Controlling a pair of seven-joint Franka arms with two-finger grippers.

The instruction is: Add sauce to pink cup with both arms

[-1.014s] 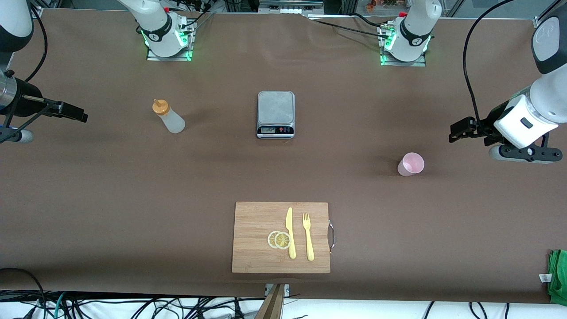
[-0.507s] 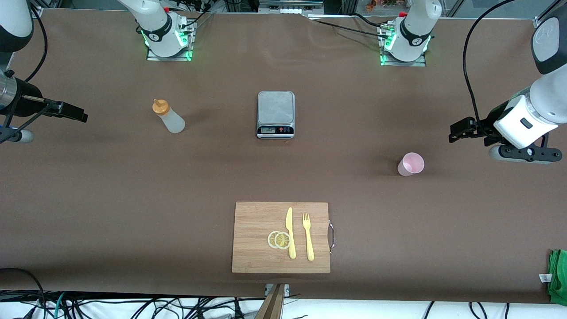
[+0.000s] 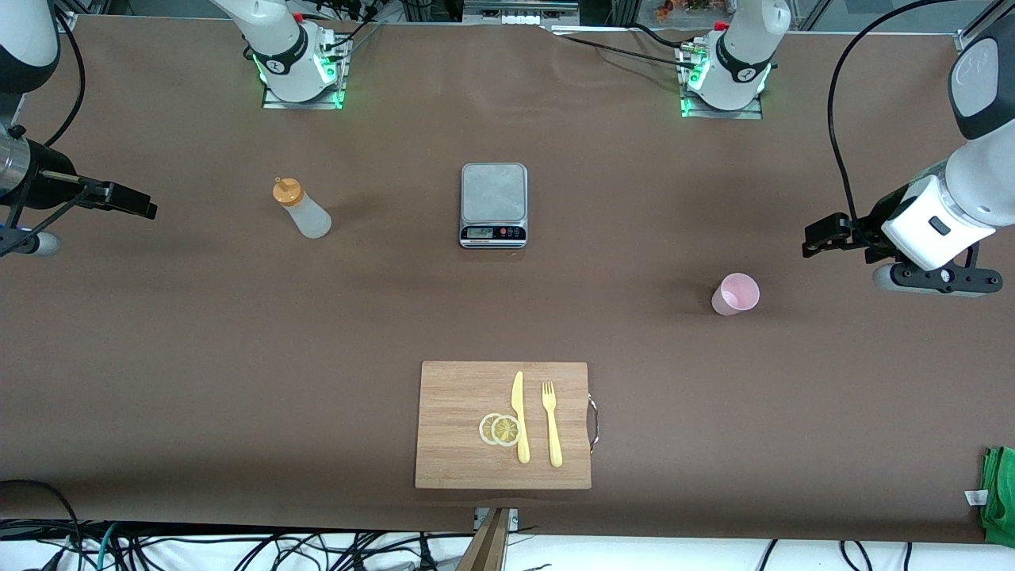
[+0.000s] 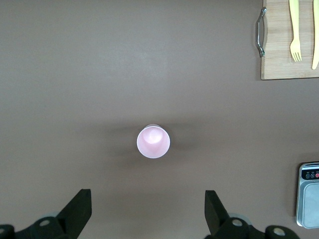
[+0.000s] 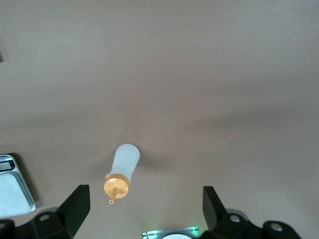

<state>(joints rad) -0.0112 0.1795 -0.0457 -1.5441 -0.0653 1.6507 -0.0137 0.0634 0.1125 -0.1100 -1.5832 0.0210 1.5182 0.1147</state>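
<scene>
The sauce, a whitish squeeze bottle with an orange nozzle cap, stands upright toward the right arm's end of the table. The pink cup stands mouth up toward the left arm's end. My right gripper hangs open over bare table at its own end, apart from the bottle. In the right wrist view the sauce lies well below the open right gripper. My left gripper hangs open over bare table beside the cup. The left wrist view shows the pink cup ahead of the open left gripper.
A grey kitchen scale sits mid-table between bottle and cup. Nearer the front camera lies a wooden cutting board bearing a yellow knife, a yellow fork and two lemon slices. A green cloth lies at the table corner.
The left arm's wrist has shifted very slightly over the table. Bottle, cup and right arm have not moved.
</scene>
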